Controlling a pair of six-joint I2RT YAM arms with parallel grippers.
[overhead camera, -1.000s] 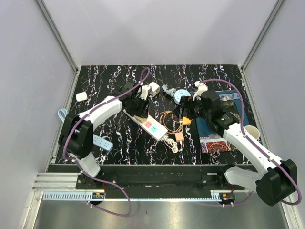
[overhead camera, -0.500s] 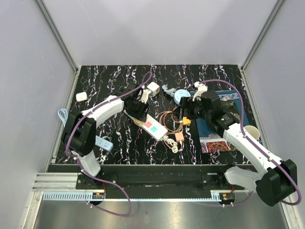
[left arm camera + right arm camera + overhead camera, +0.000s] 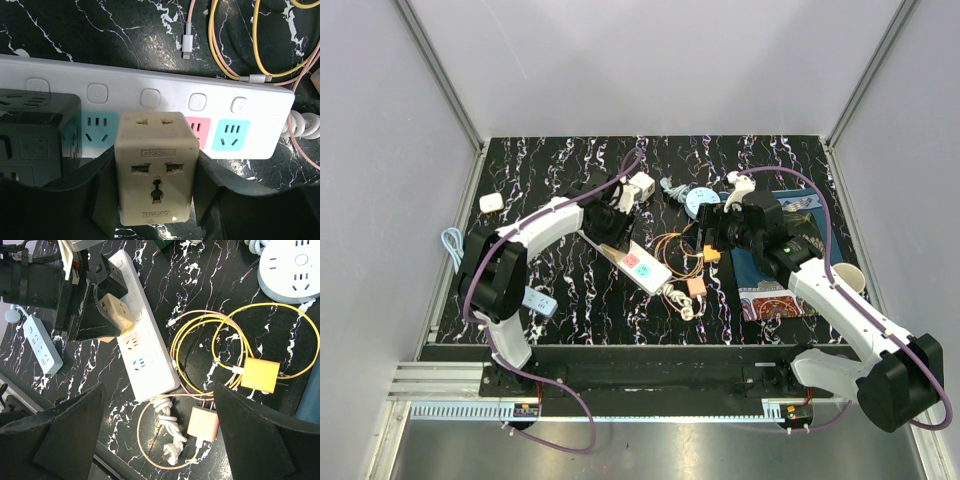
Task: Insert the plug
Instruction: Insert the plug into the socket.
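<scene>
Over the power strip (image 3: 150,82), your left gripper (image 3: 155,175) clamps the beige adapter plug (image 3: 154,145), your right gripper (image 3: 159,400) wide open, empty.

Left arm (image 3: 538,230): white curved link shells, black joint housings, purple cable (image 3: 466,290) looping alongside. Right arm (image 3: 842,302): same white-black build, own purple cable (image 3: 785,170). Fingers (image 3: 237,200) matte black, wedge-shaped.
</scene>
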